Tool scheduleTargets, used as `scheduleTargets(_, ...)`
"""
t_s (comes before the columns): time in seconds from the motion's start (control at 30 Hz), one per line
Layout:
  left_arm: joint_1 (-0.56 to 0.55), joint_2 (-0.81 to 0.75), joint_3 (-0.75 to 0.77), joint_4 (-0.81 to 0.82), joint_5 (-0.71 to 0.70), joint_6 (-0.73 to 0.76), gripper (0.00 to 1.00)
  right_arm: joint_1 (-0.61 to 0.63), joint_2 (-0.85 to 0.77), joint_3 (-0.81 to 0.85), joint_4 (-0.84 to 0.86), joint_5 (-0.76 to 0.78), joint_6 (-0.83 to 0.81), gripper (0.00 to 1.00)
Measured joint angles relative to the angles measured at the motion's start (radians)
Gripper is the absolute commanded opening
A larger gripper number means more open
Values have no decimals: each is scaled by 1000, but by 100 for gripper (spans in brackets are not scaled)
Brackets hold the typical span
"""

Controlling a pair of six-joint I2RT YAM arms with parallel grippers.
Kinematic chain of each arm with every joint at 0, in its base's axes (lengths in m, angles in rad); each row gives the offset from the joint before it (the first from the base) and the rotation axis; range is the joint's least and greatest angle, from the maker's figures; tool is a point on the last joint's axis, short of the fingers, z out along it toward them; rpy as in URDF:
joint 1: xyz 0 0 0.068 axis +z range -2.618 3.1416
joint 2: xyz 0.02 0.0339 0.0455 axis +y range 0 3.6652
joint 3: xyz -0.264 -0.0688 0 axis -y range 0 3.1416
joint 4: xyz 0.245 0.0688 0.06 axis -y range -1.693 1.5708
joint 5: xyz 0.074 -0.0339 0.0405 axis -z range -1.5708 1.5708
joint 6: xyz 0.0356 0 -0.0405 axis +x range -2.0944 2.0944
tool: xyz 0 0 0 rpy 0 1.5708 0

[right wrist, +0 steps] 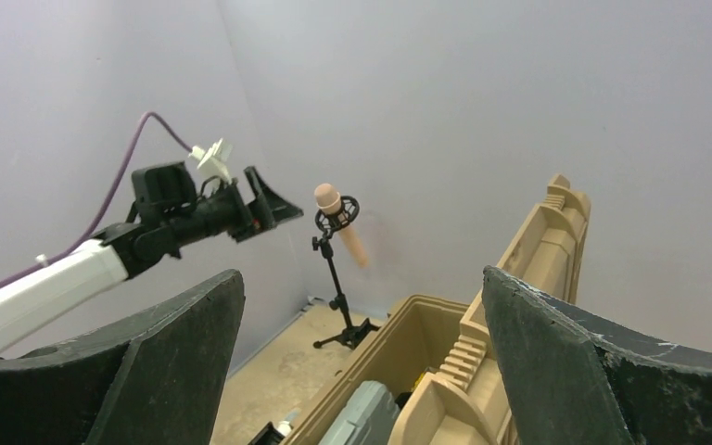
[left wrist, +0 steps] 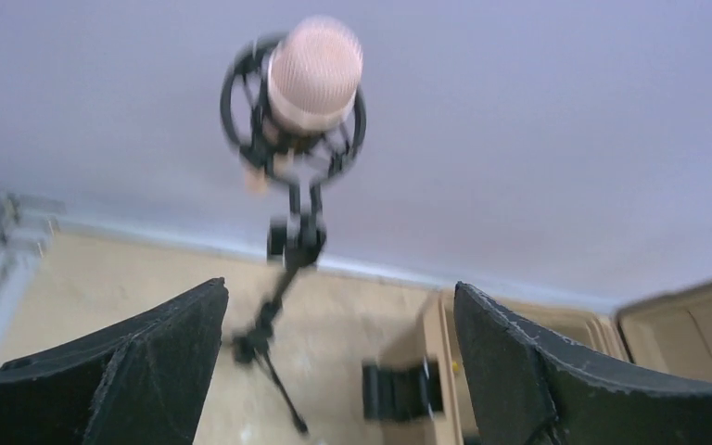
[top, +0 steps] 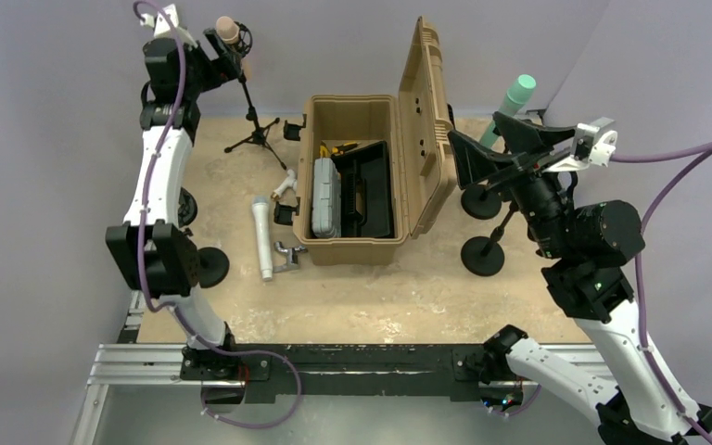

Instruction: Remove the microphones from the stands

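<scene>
"Mic [top: 228, 31] position?"
"Seated in the ring mount atop the stand [top: 252, 109], far left on the surface [top: 408, 297], tilted."
"Left gripper [left wrist: 338, 295]?"
"Raised just beside the mic, jaws spread wide, touching nothing. In its own camera the mic sits above the gap between the jaws, apart from both."
"Right gripper [right wrist: 363, 276]?"
"Open too and holding nothing, up over the right side near the raised lid of the tan case [top: 352, 250]."

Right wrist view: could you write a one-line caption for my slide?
Left end effector close to the pink microphone mounted on its stand, open tan case in the foreground.
</scene>
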State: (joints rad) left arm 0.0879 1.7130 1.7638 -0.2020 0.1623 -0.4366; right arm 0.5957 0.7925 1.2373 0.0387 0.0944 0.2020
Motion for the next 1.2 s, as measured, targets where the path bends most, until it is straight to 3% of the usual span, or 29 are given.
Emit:
scheduleTargets(0.17, -19, 181, 222, 107, -76, 66, 88, 0, -6, 0, -35, 3, -10, 99)
scheduleTargets(0.27, -19, 244, 279, 170, -111, 74, 80, 0, -3, 3, -70, 20, -14, 99)
scheduleTargets(0.47, -25, 344, 301, 306, -168, 106, 78, 0, -6, 7, -111, 31, -19, 99)
scheduleTargets(0.7, -61, 417, 301, 399, -198, 191, 85, 0, 20, 42, -130, 43, -19, 99)
scheduleTargets(1.03, -84, 496, 358, 464, -262, 260, 64, 0, 74, 47, -154, 42, -11, 99)
scheduleTargets(1.2, -84, 534, 388, 464, -277, 277, 35, 0, 77, 57, -157, 42, -5, 99)
